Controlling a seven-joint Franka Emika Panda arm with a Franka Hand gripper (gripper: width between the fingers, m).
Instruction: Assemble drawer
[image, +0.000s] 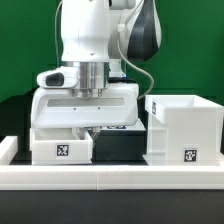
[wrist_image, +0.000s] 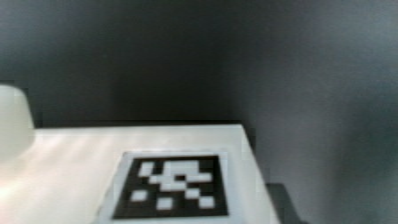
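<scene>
looking near first, a white drawer piece (image: 62, 148) with a tag is seen under the gripper (image: 88, 120), beside the big white box (image: 183, 128). whether the fingers are squeezed cannot be told. the piece could be knocked crooked by a hard push. a black table (image: 120, 146) and green wall (image: 20, 55) are seen behind.

Green backdrop (image: 20, 60) behind, black tabletop (image: 110, 208) below (matte, dark), a long white bar (image: 110, 178) across the front
</scene>
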